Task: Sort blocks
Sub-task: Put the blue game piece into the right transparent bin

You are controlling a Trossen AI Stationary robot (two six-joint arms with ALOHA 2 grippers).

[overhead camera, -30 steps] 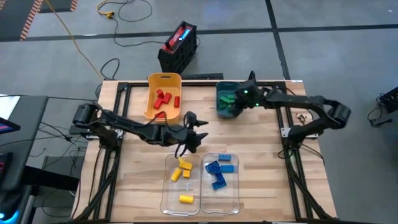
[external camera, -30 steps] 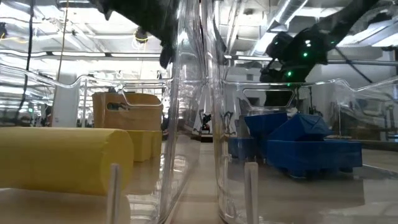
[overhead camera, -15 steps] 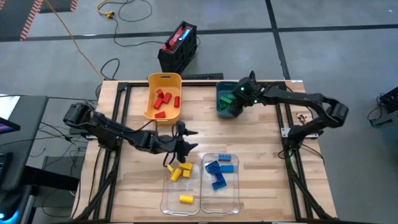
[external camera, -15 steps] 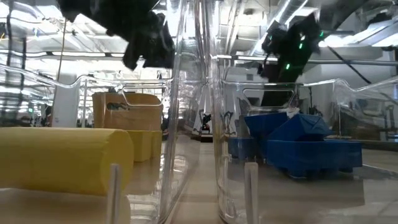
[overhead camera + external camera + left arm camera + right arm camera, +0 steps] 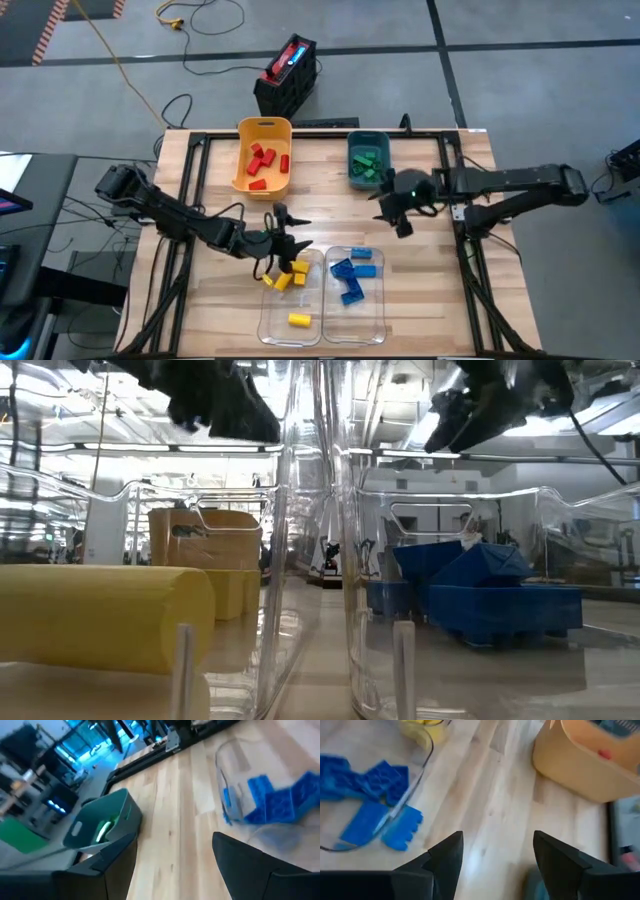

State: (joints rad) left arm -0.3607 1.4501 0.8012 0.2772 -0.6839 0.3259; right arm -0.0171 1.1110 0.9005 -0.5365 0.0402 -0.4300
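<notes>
Left end effector (image 5: 281, 240): poised above the near-left part of the surface (image 5: 420, 290), at the far rim of the left clear bin (image 5: 292, 335); its fingers (image 5: 107, 865) are spread, with bare wood between them and nothing held. Right end effector (image 5: 392, 205): over open wood near the teal bin (image 5: 366, 140), likewise spread and empty in its wrist view, its fingers (image 5: 447, 857) framing only planks.

Blocks, outward from the end effectors: yellow blocks (image 5: 292, 276) lie in the left clear bin, one apart toward the near end; one of the cluster sits at the bin's far-left rim, and whether it is inside cannot be told. Blue blocks (image 5: 350, 276) lie piled in the right clear bin (image 5: 370, 330). Green blocks (image 5: 366, 164) fill the teal bin; red blocks (image 5: 262, 162) lie in the yellow bin (image 5: 265, 128) at the far edge. No block is seen loose on the open wood, so sorting appears nearly or wholly complete.

Handling, as a judgement: the blocks look like rigid, light, smooth plastic, likely to skid or tip if nudged. The best hold is probably across the two long flat sides, near mid-length, from above, where the fingers can close squarely.
</notes>
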